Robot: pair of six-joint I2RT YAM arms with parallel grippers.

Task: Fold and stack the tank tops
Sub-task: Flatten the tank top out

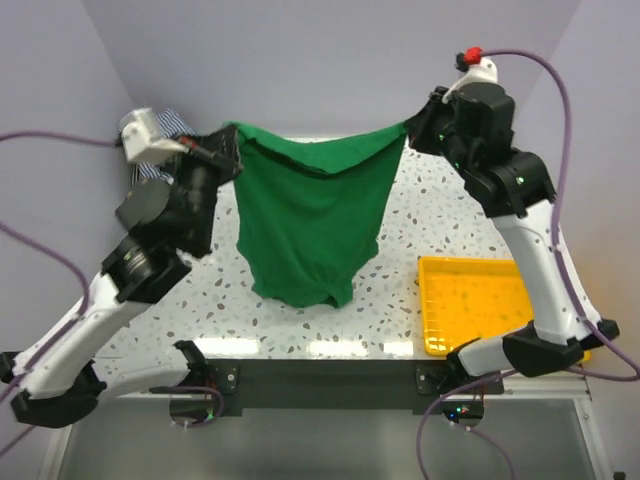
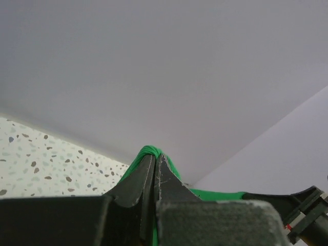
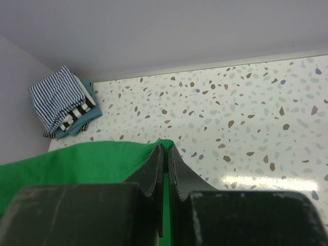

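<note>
A plain green tank top (image 1: 310, 215) hangs spread in the air between both arms, its lower end touching the table. My left gripper (image 1: 228, 140) is shut on its left upper corner; green cloth (image 2: 148, 152) bunches over the closed tips of my left gripper (image 2: 156, 158). My right gripper (image 1: 415, 128) is shut on the right upper corner, and the green cloth (image 3: 77, 161) stretches leftward from the tips of my right gripper (image 3: 165, 148). A folded stack of tank tops (image 3: 64, 102), blue-and-white striped on top, lies at the table's far left corner.
A yellow plastic tray (image 1: 475, 300) sits at the front right of the speckled table (image 1: 420, 220). The stack is mostly hidden behind the left arm (image 1: 160, 215) in the top view. Walls close the table's back and sides.
</note>
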